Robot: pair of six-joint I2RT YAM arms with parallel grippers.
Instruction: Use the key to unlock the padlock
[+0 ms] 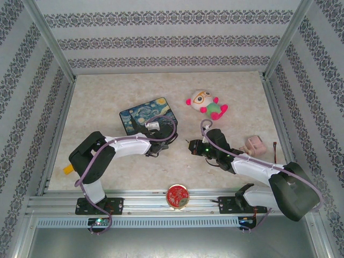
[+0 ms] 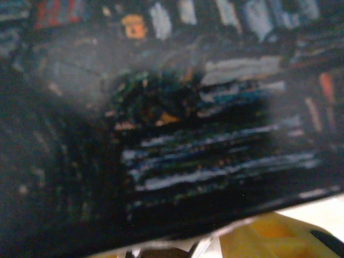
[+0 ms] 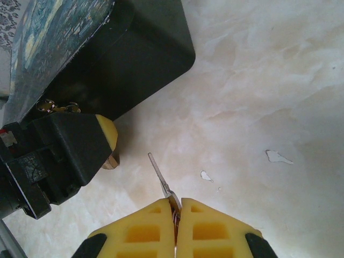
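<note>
While the right claw was clamped shut on the key, whose thin blade stuck out over the bench, the left claw sat against the dark side wall of the tin. Its jaws were open, but whether they were moving could not be told. The brass padlock hung at that wall, just above the left claw and apart from the key.
</note>
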